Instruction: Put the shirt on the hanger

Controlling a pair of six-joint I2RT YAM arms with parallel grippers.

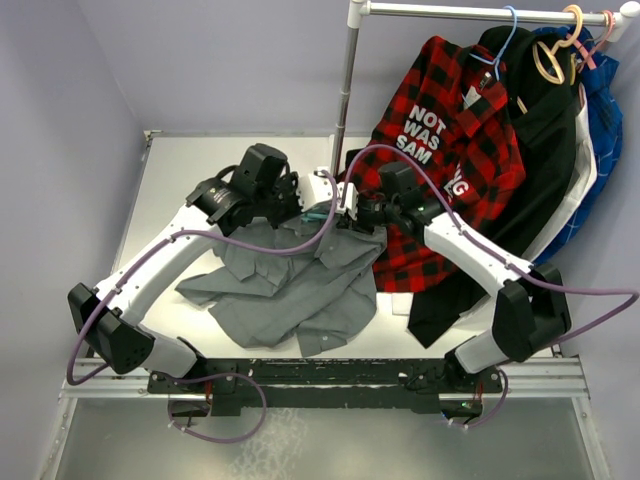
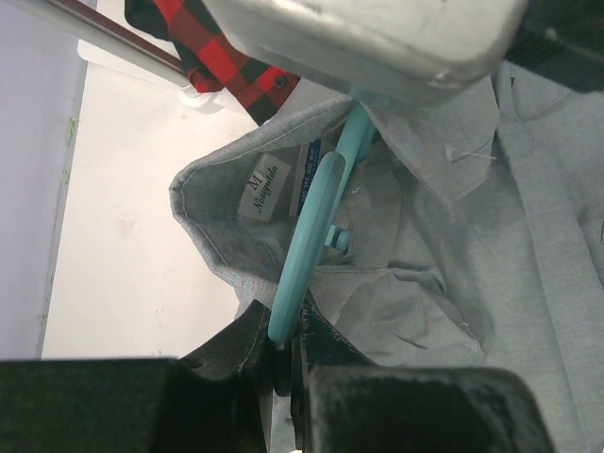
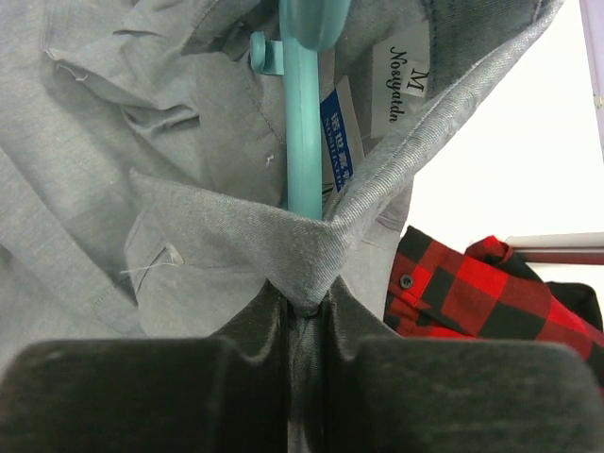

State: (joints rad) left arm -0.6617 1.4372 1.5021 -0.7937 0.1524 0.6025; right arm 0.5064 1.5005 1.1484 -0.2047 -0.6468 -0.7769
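On the desk (image 1: 190, 180), centre frame, the shirt (image 1: 300, 290) lies crumpled, pinched at its neck by the right gripper (image 3: 304, 311); the hanger (image 2: 311, 236), inside that neck, is clamped by the left gripper (image 2: 283, 363). The fabric could be lost if tugged unevenly.

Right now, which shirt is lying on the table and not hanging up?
The plain grey shirt, crumpled on the table. The red-and-black plaid shirt and the black garment beside it hang from the rail.
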